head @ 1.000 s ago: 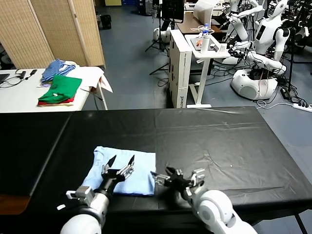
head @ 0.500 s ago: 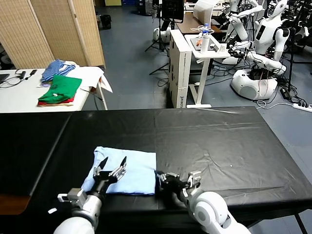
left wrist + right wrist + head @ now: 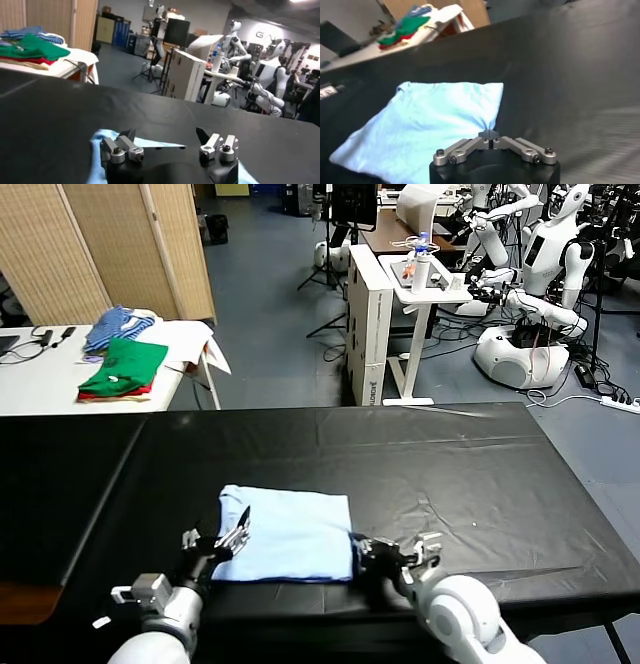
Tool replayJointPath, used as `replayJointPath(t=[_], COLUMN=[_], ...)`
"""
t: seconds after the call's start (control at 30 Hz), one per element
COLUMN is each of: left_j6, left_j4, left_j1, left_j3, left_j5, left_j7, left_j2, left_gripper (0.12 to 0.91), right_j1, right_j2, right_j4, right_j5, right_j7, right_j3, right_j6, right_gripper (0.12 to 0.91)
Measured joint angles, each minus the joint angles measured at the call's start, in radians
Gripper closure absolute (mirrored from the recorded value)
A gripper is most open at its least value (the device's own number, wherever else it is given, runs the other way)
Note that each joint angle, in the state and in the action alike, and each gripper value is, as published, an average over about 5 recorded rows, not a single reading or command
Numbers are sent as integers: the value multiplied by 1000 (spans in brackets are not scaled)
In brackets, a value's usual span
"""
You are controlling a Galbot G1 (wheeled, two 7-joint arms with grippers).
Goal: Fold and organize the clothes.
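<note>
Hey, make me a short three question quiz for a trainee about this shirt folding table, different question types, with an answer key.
1. True or false: the right gripper is shut on the right edge of the blue T-shirt.
2. Multiple choice: the left gripper is A) shut on the shirt, B) open at the shirt's near left edge, C) out of view.
3. Fill in: the folded green garment lies on the white side table, to the robot's ____.

Key
1. True: in the right wrist view the fingertips meet on a pinched bit of cloth.
2. B: its fingers stand apart and hold nothing.
3. Left, beyond the black table.
</note>
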Motion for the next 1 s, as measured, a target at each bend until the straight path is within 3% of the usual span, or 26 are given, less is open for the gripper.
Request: replayJointPath(t=[0.13,0.23,0.5,0.6,0.77,0.9,1.0], left_j6=[-3,-19,-107,-98,-55,-52,-52], left_j4=[-2,-7,-14,-25,-63,-94,-119], left_j1=[4,11,42,59,105,162,209], left_j3=[-3,-5,-32,-42,-57,-71,-83], left_j5=[-7,-13,-36,-43,-60,-66,-68], left_j7=[-15,-26,-32,-43,-70,-72,-75], left_j2=[5,12,47,58,84,110,121], left_gripper=[123,123,123,123,123,123,123], right_j1=[-7,-9,-29,-42,-86,-161,-241], right_j2=[-35,-54,-85,-91,-112,-130,-135], right_j4=[26,40,74,90,128,172,210], right_j5=[0,-5,-44,-89,-177,-252,-302], right_j7=[-10,-17,-16,-11,10,14,42], right_j3=[39,56,79,87,107,134,154], right_j6=[-14,-19,-7,30,128,225,309], right_gripper=[882,802,306,168,120,119,118])
